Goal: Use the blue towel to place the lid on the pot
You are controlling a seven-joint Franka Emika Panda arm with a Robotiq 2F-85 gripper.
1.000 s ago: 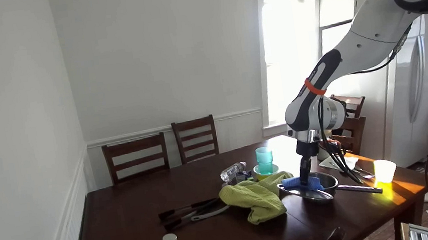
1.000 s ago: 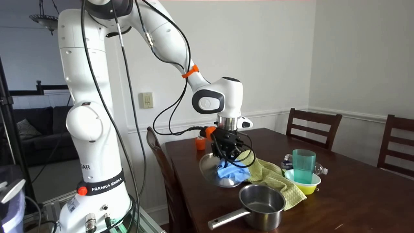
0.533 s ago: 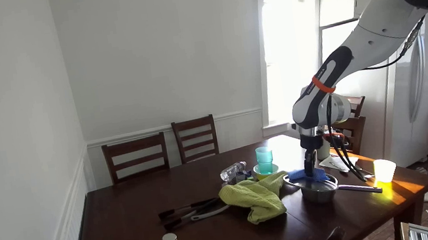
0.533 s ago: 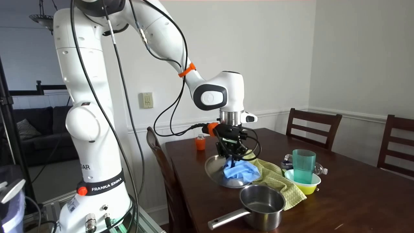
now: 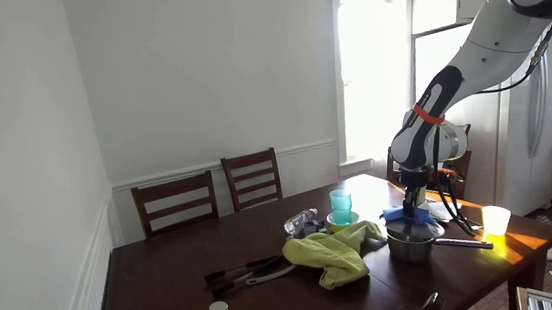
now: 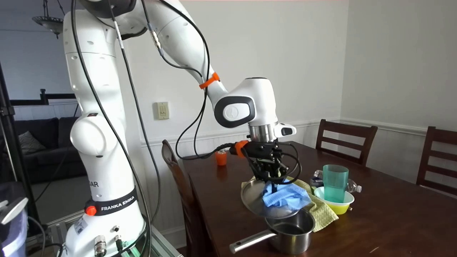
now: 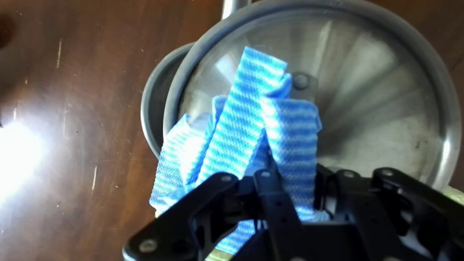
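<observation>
You're pinching the blue towel (image 6: 286, 197) with the gripper (image 7: 294, 181), and the jaws are pressing nearly together, just bunched cloth filling the gap. That cloth is hiding what's underneath, so I can't tell what else you're gripping. The lid (image 7: 384, 108) is sitting tilted right under the towel and is overlapping the pot (image 6: 291, 238) kinda off-center: in the wrist view a crescent of pot rim is peeking out along one side. I'm not seeing whether the metal edges are touching, tbh. The pot is sitting upright near an edge of the table (image 6: 385, 214). A green towel (image 5: 324, 260) is lying crumpled just beside it, and a teal cup (image 6: 335, 182) is standing in a white-and-yellow bowl (image 6: 337, 207).
</observation>
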